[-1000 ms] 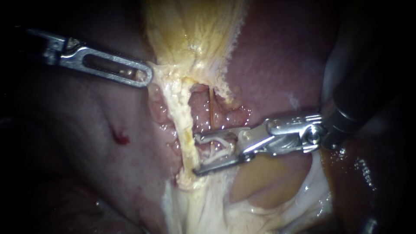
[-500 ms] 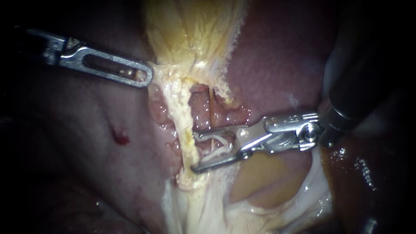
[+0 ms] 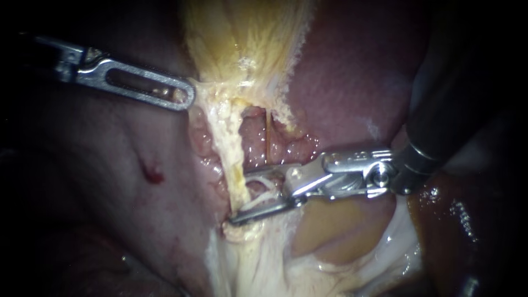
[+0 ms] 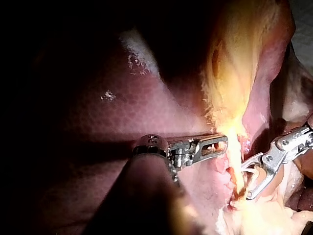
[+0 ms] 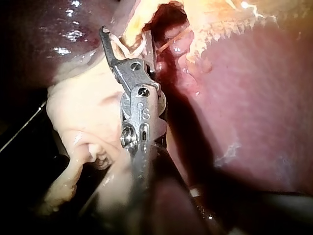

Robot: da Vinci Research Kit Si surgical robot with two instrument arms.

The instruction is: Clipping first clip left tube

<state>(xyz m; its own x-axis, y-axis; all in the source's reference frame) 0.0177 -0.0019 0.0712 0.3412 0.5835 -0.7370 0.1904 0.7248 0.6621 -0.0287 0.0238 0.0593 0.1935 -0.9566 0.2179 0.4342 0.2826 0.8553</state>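
Note:
The left tube (image 3: 230, 144) is a pale yellow strand running down from the gallbladder (image 3: 242, 38). A thinner right tube (image 3: 268, 140) lies beside it. My right instrument (image 3: 240, 199) comes in from the right with its jaws wide apart and a white clip (image 3: 265, 190) seated between them. The jaws straddle the left tube, and the lower jaw's tip reaches past it. My left instrument (image 3: 187, 98) has slotted jaws shut on tissue at the gallbladder's lower end. The left wrist view shows the left instrument (image 4: 221, 144) and the right instrument (image 4: 247, 178) on either side of the strand. The right wrist view shows the right instrument (image 5: 124, 36) at the tube.
Dark red liver (image 3: 352, 82) surrounds the opened window between the tubes. A small blood spot (image 3: 154, 176) marks the liver on the left. Whitish fatty tissue (image 3: 258, 264) lies below the jaws, and a wet brown-red liver surface lies at the right.
My right instrument has slid leftward with the clip, so its jaws now reach across the left tube. My left instrument and the tissue it holds have stayed put.

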